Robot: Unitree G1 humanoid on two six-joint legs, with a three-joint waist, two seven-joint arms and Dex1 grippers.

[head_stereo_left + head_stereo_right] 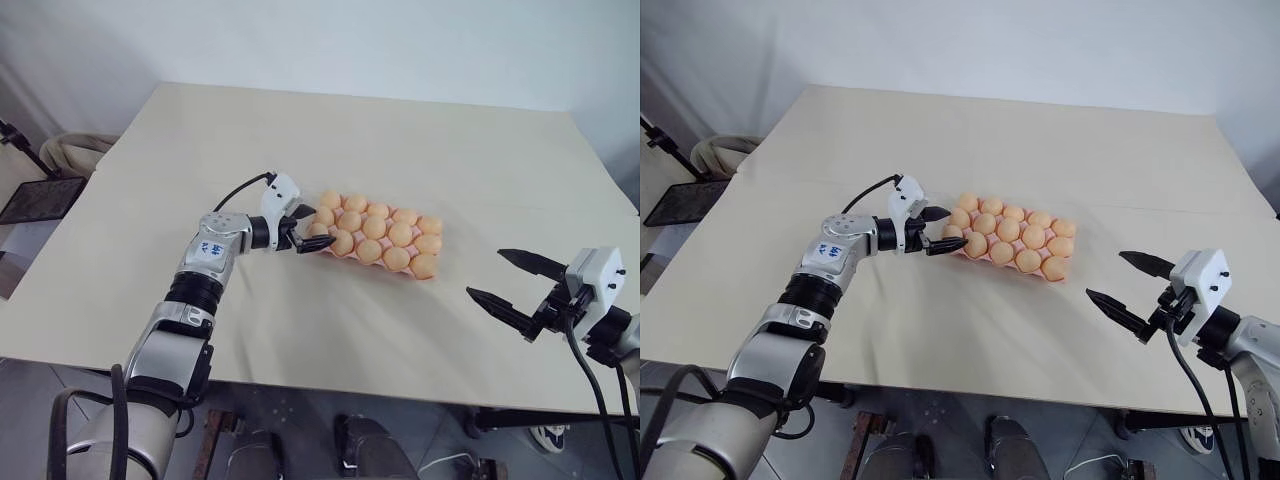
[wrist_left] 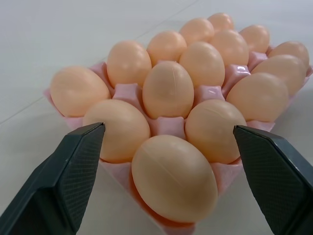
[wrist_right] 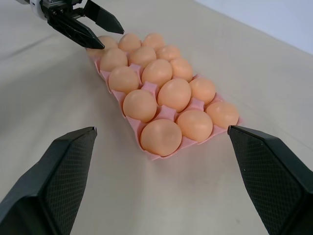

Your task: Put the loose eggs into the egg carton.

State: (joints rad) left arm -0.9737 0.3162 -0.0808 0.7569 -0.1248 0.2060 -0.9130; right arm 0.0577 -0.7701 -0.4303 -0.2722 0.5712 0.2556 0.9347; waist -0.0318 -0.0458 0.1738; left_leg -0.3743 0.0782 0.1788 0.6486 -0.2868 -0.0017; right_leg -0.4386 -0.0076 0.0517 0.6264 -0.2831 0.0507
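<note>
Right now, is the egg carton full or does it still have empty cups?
Full, as far as visible: the egg carton shows an egg in every cup, three across, five long; no loose eggs lie on the table.

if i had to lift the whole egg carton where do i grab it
Grip the egg carton by its bare pink short end, coming in level from the right gripper's side: the eggs fill every visible cup, so only the thin scalloped rim offers hold. Likely floppy; support underneath.

Pale beige table before me

The broad, smooth beige tabletop (image 1: pixel 400 130) carries one flat pink moulded egg carton (image 1: pixel 335 252), its cups filled with pale orange-tan eggs (image 1: pixel 374 227).
</note>
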